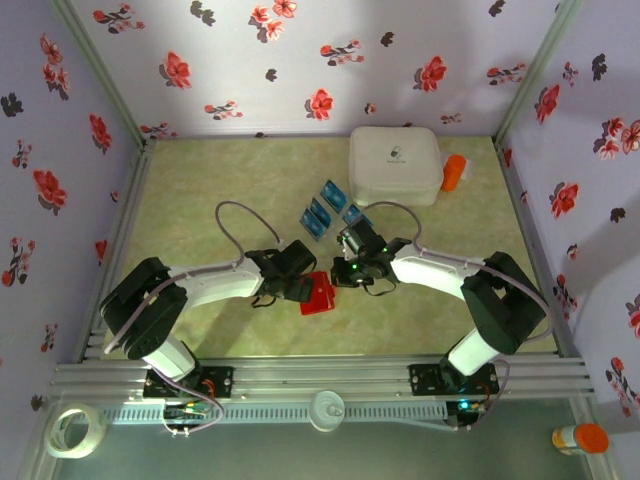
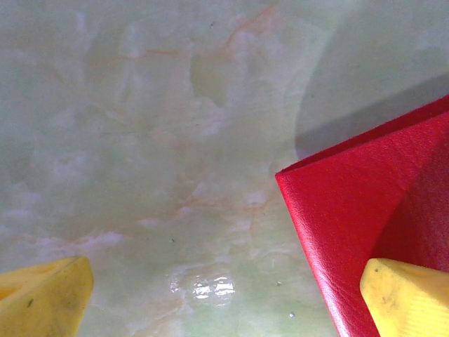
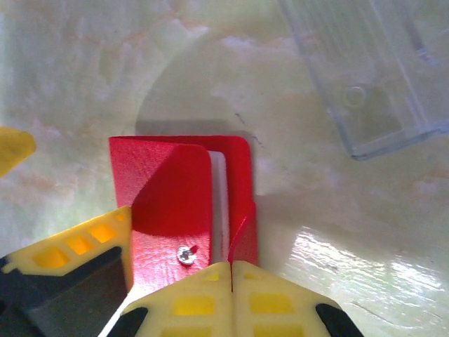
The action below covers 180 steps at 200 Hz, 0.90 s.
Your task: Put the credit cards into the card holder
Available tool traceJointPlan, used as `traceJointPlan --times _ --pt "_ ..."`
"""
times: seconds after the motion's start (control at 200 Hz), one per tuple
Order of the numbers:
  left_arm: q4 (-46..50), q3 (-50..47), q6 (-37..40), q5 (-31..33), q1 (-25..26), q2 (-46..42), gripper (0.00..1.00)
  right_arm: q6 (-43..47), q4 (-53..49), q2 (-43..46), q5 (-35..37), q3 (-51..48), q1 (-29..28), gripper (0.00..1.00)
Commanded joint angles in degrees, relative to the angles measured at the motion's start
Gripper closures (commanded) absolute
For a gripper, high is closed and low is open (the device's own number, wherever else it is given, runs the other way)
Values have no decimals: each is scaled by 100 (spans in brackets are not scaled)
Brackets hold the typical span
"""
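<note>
Your right gripper [image 3: 231,270] is pinched shut on a flap of the wallet [image 3: 168,186], which lies part-open on the table [image 3: 84,70] between the two arms. Your left gripper [image 2: 224,274] stands wide, one finger [image 2: 403,295] over the wallet's corner and the other over bare table. The cards [image 1: 322,214] lie beyond the wallet, toward the white box [image 1: 396,165].

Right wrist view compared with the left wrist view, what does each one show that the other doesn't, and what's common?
Right wrist: the right end effector shut on a flap of the card holder, a metal snap, a clear plastic case. Left wrist: the left end effector open, one finger over the holder. Shared: the red holder and pale marbled table.
</note>
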<state>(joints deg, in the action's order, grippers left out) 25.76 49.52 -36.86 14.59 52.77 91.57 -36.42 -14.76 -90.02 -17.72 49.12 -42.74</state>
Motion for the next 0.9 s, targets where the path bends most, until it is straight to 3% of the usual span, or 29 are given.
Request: traceJointPlan --times 0.0,0.895 --pt "245 -113 87 42 69 210 0 -147 259 -13 -309 5 13 100" --pt "173 -254 38 36 66 90 0 -533 875 -761 -415 137 -404 100"
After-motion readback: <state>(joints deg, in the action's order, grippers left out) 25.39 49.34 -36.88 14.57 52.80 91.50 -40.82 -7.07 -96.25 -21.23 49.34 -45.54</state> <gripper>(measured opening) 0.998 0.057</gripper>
